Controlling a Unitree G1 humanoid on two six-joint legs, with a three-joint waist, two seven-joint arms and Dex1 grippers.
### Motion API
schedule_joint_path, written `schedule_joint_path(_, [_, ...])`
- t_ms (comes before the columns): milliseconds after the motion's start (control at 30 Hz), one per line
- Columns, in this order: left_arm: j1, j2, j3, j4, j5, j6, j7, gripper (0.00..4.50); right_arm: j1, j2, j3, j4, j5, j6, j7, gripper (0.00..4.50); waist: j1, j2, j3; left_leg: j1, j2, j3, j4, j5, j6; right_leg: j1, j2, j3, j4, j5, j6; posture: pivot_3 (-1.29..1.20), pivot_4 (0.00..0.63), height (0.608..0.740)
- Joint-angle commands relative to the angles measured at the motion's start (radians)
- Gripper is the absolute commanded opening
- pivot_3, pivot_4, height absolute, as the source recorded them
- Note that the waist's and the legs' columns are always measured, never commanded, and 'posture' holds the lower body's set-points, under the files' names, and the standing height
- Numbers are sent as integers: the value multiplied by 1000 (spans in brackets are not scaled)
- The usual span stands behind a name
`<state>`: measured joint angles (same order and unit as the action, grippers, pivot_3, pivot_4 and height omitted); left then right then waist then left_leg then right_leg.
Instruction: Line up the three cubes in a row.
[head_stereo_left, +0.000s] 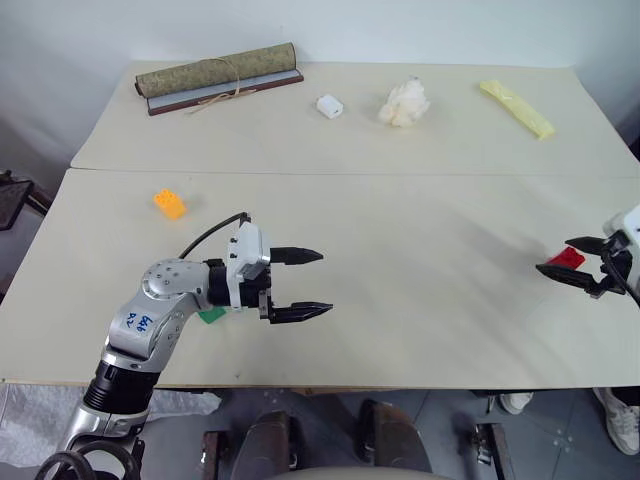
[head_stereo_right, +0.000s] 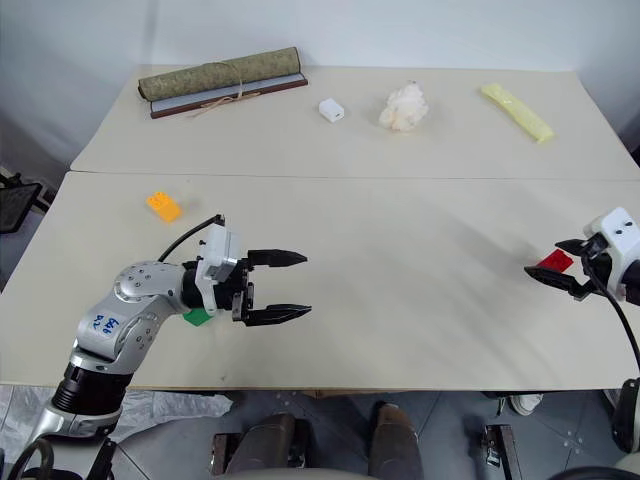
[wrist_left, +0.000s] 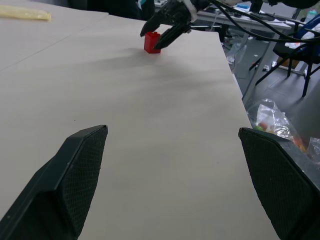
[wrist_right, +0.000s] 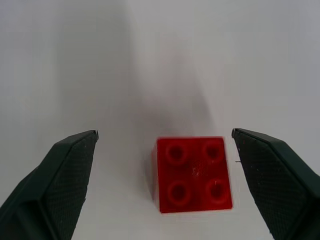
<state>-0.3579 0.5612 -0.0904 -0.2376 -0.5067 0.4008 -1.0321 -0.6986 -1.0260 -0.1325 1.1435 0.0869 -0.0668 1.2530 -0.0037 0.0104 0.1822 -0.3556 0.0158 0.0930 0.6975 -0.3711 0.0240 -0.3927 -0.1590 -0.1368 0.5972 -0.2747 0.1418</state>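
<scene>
Nearest in the left eye view, the left claw (head_stereo_left: 302, 284) is seen released above the worktop (head_stereo_left: 420, 270), with the green cube (head_stereo_left: 211, 315) partly hidden beneath it and the orange-yellow cube (head_stereo_left: 169, 204) beyond it. From the right wrist, the red cube (wrist_right: 194, 173) is seen between the spread fingers of the right claw (wrist_right: 165, 145), untouched.

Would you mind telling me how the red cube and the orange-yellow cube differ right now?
The red cube sits near the table's right edge, between the open fingers of the right gripper, not yet gripped; the orange-yellow cube lies on the left side with no gripper around it. Their colours differ too. Both are small studded bricks resting on the table.
</scene>
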Motion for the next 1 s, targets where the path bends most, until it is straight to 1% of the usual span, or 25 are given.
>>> schedule_joint_path(33, [6, 16, 31, -31, -7, -34, -19, 4500, -25, -18, 12, 27, -26, -29, 15, 3625, 0, 0, 0, 0, 0, 0, 0, 0, 0, 0, 0, 0, 0, 0, 0, 0, 150, 740])
schedule_joint_path(233, [5, 21, 41, -5, 1, -77, -37, 4500, -55, -3, 14, 47, -34, -68, 55, 1633, -1, 0, 0, 0, 0, 0, 0, 0, 0, 0, 0, 0, 0, 0, 0, 0, 150, 740])
schedule_joint_path(267, [7, 24, 44, 7, 6, -98, -47, 4500, -67, 5, 11, 39, -25, -84, 79, 1513, -1, 0, 0, 0, 0, 0, 0, 0, 0, 0, 0, 0, 0, 0, 0, 0, 150, 740])
schedule_joint_path(300, [12, 33, 48, 25, 18, -123, -59, 4500, -89, 23, 11, 14, -8, -90, 135, 1522, -2, 0, 0, 0, 0, 0, 0, 0, 0, 0, 0, 0, 0, 0, 0, 0, 150, 740])
schedule_joint_path(367, [23, 49, 63, 52, 25, -153, -82, 4500, -146, 70, 32, -60, 23, -47, 269, 1522, -13, 0, 0, 0, 0, 0, 0, 0, 0, 0, 0, 0, 0, 0, 0, 0, 150, 740])
schedule_joint_path(433, [28, 62, 73, 73, 30, -164, -86, 4500, -191, 116, 87, -148, 23, -5, 344, 1522, -25, 1, 1, 1, 1, -1, 0, 0, 0, 0, 2, 1, 0, 0, 0, 0, 150, 740])
schedule_joint_path(500, [29, 70, 78, 91, 38, -176, -89, 4500, -227, 159, 168, -253, 37, 57, 361, 1522, -27, 2, 1, 1, 2, -1, 0, 0, -1, -1, 2, 2, 1, 0, 0, 0, 150, 740])
schedule_joint_path(567, [28, 69, 82, 99, 38, -180, -86, 4500, -246, 182, 222, -328, 67, 111, 361, 1522, -25, 2, 1, 1, 3, -2, 0, 0, -1, -2, 3, 3, 2, 0, 0, 0, 150, 740])
schedule_joint_path(633, [28, 62, 90, 105, 33, -184, -78, 4500, -292, 241, 283, -366, 62, 106, 361, 1522, -22, 2, 1, 0, 3, -2, 0, -1, -1, -3, 3, 2, 2, 0, -1, 0, 150, 740])
schedule_joint_path(700, [48, 47, 120, 97, 5, -162, -52, 4500, -362, 343, 346, -326, -2, 19, 354, 1522, -24, 2, 1, -1, 2, -2, 1, -1, -1, -3, 3, 1, 2, 0, -1, 0, 150, 740])
schedule_joint_path(733, [59, 51, 124, 94, 7, -163, -53, 4500, -386, 374, 367, -294, -29, -12, 346, 1522, -25, 2, 1, -1, 2, -2, 1, -1, -1, -3, 3, 2, 2, 0, -1, 0, 150, 740])
schedule_joint_path(833, [68, 55, 130, 92, 14, -164, -54, 4500, -427, 418, 396, -206, -71, -67, 328, 1522, -18, 2, 1, -2, 2, -2, 1, -1, -1, -3, 3, 0, 2, 0, -1, 0, 150, 740])
schedule_joint_path(900, [77, 56, 140, 77, 11, -157, -42, 4500, -447, 447, 406, -141, -96, -107, 307, 1522, -11, 2, 1, -6, 1, -4, 2, -1, -1, -4, 2, -1, 1, 0, -1, 0, 150, 740])
schedule_joint_path(1000, [94, 58, 149, 63, 12, -153, -34, 4500, -465, 467, 412, -77, -124, -152, 310, 1522, -15, 2, 1, -7, 0, -4, 2, -1, -1, -4, 2, -1, -1, 0, -1, 0, 150, 740])
